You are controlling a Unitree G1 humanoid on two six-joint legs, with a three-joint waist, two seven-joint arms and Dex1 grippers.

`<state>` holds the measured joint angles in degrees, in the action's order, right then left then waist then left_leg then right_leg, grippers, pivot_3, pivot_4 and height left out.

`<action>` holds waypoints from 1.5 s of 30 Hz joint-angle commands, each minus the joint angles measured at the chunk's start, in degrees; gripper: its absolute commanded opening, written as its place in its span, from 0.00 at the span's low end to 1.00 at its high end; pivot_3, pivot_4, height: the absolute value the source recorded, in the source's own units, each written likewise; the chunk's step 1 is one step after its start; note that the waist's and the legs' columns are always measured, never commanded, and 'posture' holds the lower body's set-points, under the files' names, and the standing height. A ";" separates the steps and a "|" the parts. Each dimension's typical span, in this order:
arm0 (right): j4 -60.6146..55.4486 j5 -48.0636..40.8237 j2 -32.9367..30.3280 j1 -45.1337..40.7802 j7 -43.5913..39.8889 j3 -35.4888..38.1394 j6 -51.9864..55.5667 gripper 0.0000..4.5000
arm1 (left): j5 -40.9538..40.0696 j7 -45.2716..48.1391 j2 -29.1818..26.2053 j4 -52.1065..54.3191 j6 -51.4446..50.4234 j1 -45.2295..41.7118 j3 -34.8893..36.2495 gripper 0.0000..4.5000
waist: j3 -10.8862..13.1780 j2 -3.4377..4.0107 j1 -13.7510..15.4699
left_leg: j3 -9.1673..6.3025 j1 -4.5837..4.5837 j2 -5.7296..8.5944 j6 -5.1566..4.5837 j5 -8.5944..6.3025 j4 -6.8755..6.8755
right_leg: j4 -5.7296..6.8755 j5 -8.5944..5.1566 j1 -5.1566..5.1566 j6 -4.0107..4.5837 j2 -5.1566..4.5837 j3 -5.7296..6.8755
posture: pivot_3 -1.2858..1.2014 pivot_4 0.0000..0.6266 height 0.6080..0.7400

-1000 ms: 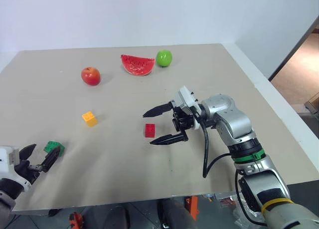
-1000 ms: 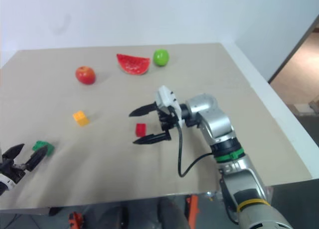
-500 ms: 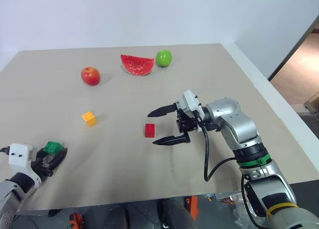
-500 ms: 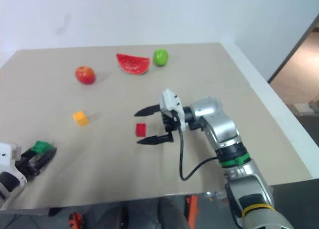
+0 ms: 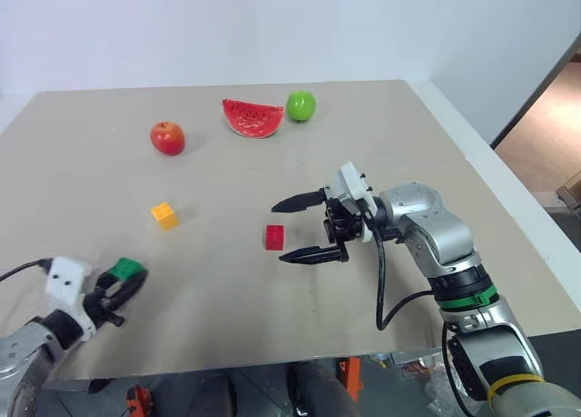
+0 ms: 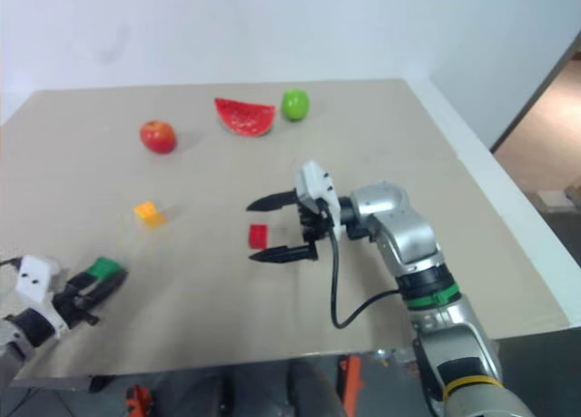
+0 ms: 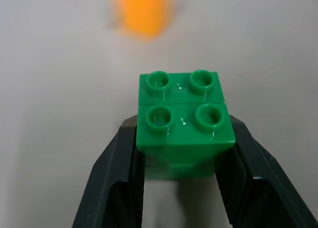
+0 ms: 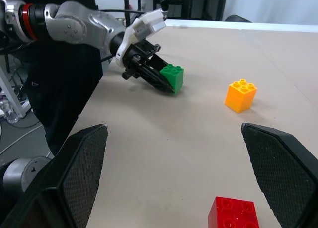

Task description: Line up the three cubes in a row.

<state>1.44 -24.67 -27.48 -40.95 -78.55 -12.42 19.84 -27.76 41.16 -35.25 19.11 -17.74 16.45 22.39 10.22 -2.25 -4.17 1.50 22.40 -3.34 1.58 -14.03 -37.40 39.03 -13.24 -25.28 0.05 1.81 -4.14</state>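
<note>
Here, green cube (image 7: 185, 119) four-studded, glossy, pinched in left claw (image 7: 181, 163)

Wide beige table (image 5: 399, 117) with a pale edge strip on the right. Plain white wall (image 5: 272, 26) behind the far side. Brownish floor (image 5: 545, 135) at far right. Dark metal frames (image 8: 164, 2) past the table's left end.

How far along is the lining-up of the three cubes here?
Done: nothing is in a row yet. The small yellow-orange studded plastic cube and the small red studded plastic cube sit apart on the beige table. In hand: the left hand is shut on the small green studded plastic cube. Left: placing all three in line. The right hand stands open beside the red cube.
</note>
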 commanded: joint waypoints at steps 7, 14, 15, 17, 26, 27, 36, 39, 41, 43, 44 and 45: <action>-3.10 -0.28 -1.34 0.59 2.45 2.45 -1.24 1.00 | -0.61 19.21 -11.63 -7.56 -0.73 -22.38 -12.34 0.30 | 0.02 0.03 0.17 | -0.04 0.01 0.02 0.03 0.03 -0.01 | 0.00 0.03 0.02 -0.03 0.07 0.02 | 0.52 0.24 1.00; -4.46 0.18 -1.87 1.40 4.38 2.74 -1.77 1.00 | 6.03 32.77 -11.49 -25.17 6.10 -40.75 -23.40 0.30 | 0.02 0.04 0.07 | -0.04 0.10 0.00 -0.02 -0.01 0.03 | -0.01 -0.06 -0.06 -0.01 0.14 0.02 | 0.52 0.24 1.00; -4.60 0.26 -1.93 1.50 4.70 2.75 -1.81 1.00 | 6.91 33.80 -10.72 -27.14 6.95 -42.90 -24.70 0.30 | 0.02 0.04 0.08 | -0.04 0.13 0.01 -0.02 -0.01 0.03 | -0.02 -0.06 -0.07 -0.01 0.14 0.02 | 0.52 0.24 1.00; -5.07 0.35 -2.17 1.83 5.25 2.89 -1.80 1.00 | 8.22 35.13 -8.78 -30.65 8.32 -46.82 -26.64 0.30 | 0.02 0.04 0.18 | -0.03 0.15 0.02 -0.03 -0.02 0.00 | -0.02 -0.07 -0.07 -0.03 0.12 0.00 | 0.52 0.24 1.00; -6.41 0.06 -3.37 2.75 6.62 3.32 -1.41 1.00 | 12.13 38.86 -3.64 -38.14 12.75 -52.90 -30.87 0.30 | 0.02 0.04 0.12 | -0.05 0.17 0.02 -0.04 -0.02 -0.05 | 0.01 -0.06 -0.06 -0.06 0.13 -0.01 | 0.52 0.24 1.00; -6.59 0.09 -3.49 2.88 6.82 3.31 -1.31 1.00 | 12.89 39.26 -3.46 -39.13 13.40 -53.22 -31.42 0.30 | 0.02 0.04 0.11 | -0.05 0.16 0.02 -0.04 -0.02 -0.05 | 0.02 -0.06 -0.06 -0.06 0.13 -0.01 | 0.52 0.24 1.00; -7.45 -0.18 -4.12 3.72 7.72 3.23 -0.81 1.00 | 17.03 40.78 -2.06 -46.19 18.28 -56.85 -32.91 0.30 | 0.02 0.03 0.20 | -0.06 0.18 0.06 -0.04 -0.02 -0.13 | 0.04 -0.04 -0.04 -0.09 0.11 -0.01 | 0.52 0.24 1.00; -7.48 -0.17 -4.25 3.95 7.82 3.26 -0.85 1.00 | 17.89 41.20 -0.97 -48.43 19.52 -58.13 -33.32 0.30 | 0.02 0.03 0.21 | -0.06 0.19 0.06 -0.04 -0.02 -0.13 | 0.04 -0.04 -0.04 -0.09 0.11 -0.01 | 0.52 0.24 1.00; -7.49 -0.20 -4.39 4.14 7.81 3.30 -0.92 1.00 | 18.46 41.50 -0.35 -49.76 20.20 -59.00 -33.55 0.30 | 0.02 0.04 0.20 | -0.06 0.18 0.06 -0.04 -0.02 -0.13 | 0.04 -0.04 -0.04 -0.09 0.12 -0.01 | 0.52 0.24 1.00; -7.58 -0.22 -4.58 4.45 7.79 3.37 -1.03 1.00 | 18.95 41.75 0.22 -50.87 20.60 -59.87 -33.71 0.30 | 0.02 0.03 0.21 | -0.07 0.18 0.05 -0.04 -0.02 -0.13 | 0.04 -0.04 -0.04 -0.09 0.12 -0.01 | 0.52 0.24 1.00; -7.62 -0.20 -4.64 4.58 7.83 3.38 -1.08 1.00 | 19.25 41.95 0.43 -51.40 20.91 -60.23 -33.78 0.30 | 0.02 0.03 0.21 | -0.06 0.18 0.06 -0.04 -0.02 -0.13 | 0.04 -0.04 -0.04 -0.09 0.12 -0.01 | 0.52 0.24 1.00; -7.68 -0.19 -4.67 4.67 7.90 3.39 -1.07 1.00 | 19.48 42.12 0.60 -51.91 21.20 -60.51 -33.82 0.30 | 0.02 0.03 0.18 | -0.06 0.18 0.06 -0.04 -0.02 -0.13 | 0.04 -0.04 -0.04 -0.09 0.11 -0.02 | 0.52 0.24 1.00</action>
<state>-3.81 -24.04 -31.63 -36.31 -70.84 -10.82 19.11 -8.75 82.68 -34.39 -32.67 2.40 -42.52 -11.57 10.24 -2.21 -3.99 1.44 22.59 -3.28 1.53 -14.05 -37.53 39.06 -13.28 -25.32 -0.04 1.93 -4.16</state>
